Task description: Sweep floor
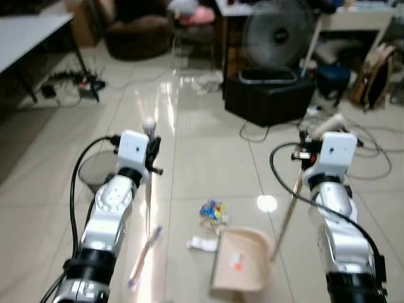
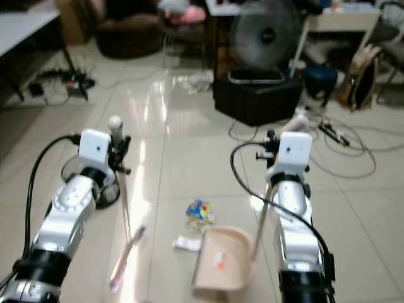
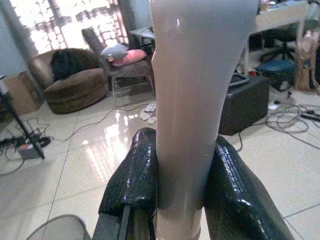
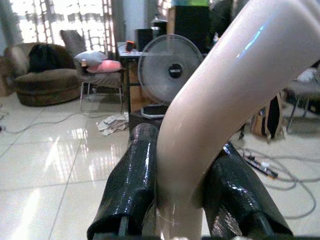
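Left gripper point(image 3: 180, 200) clamps the broom handle point(image 3: 192, 100), upright over glossy tiles point(image 1: 202, 158). Below and between the grippers: a wrapper point(image 1: 213, 211), white scrap point(image 1: 202, 243) and dustpan point(image 1: 243, 260). Right gripper point(image 4: 180, 200) pinches the dustpan's handle point(image 4: 220, 100). Beyond it: black bin point(image 1: 268, 95), fan point(image 1: 278, 31), cables point(image 1: 372, 154).

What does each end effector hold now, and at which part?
The left end effector grips the broom handle near its top. The right end effector grips the dustpan handle at its curved upper end.
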Available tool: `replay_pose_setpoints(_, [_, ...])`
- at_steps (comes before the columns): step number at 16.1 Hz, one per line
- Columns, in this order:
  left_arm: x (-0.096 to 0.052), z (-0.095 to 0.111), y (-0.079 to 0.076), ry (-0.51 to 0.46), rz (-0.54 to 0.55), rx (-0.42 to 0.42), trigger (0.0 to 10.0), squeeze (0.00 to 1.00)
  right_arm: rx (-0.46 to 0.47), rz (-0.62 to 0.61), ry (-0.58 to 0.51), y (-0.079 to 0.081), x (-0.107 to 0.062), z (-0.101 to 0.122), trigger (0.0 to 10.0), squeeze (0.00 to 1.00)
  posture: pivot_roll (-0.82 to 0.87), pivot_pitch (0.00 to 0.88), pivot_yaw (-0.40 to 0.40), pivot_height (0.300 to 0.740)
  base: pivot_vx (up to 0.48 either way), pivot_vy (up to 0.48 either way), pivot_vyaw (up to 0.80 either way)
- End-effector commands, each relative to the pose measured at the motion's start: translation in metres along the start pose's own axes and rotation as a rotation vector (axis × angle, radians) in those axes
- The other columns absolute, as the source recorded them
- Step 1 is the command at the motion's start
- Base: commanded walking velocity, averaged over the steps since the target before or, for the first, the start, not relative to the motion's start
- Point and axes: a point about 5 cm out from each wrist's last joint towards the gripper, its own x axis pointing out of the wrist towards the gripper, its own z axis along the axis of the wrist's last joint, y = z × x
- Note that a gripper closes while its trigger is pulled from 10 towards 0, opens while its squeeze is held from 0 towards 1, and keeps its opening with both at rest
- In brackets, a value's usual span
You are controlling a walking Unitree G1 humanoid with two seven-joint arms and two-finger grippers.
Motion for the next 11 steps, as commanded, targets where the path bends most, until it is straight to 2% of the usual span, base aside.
replay_pose_setpoints(1, [0.0046,0.0148,-0.0018,-0.064,-0.006,0.013,10.0,0.0,-0.02,-0.009,-0.022,-0.0039,0.0014,0.0055,10.0,0.0,-0.04,0.0,0.052,0.74,0.371,0.0,0.0])
replay_pose_setpoints(11, [0.0051,0.0156,0.0006,-0.06,-0.009,0.022,10.0,0.0,0.004,-0.008,-0.003,-0.0015,-0.0005,0.001,10.0,0.0,-0.03,0.014,0.06,0.74,0.375,0.0,0.0])
